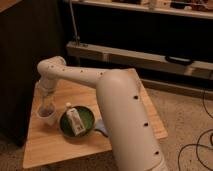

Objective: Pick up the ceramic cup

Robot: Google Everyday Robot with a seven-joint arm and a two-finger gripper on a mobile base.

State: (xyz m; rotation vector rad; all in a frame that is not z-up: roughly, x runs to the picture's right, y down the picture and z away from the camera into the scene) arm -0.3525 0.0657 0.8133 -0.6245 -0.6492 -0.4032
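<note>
The ceramic cup [47, 116] is a small pale handleless cup standing on the wooden table [55, 145], just left of the green plate [87, 117]. My gripper [47, 106] hangs from the white arm [75, 75] at a slant over the cup, its tip at or inside the rim. The arm reaches in from the lower right and covers much of the table's right half.
The green plate holds a small carton [75, 121] with a white cap. A blue cloth-like item [102, 127] lies right of the plate, partly behind the arm. A dark cabinet [22, 55] stands left of the table; a shelf rail [140, 55] runs behind.
</note>
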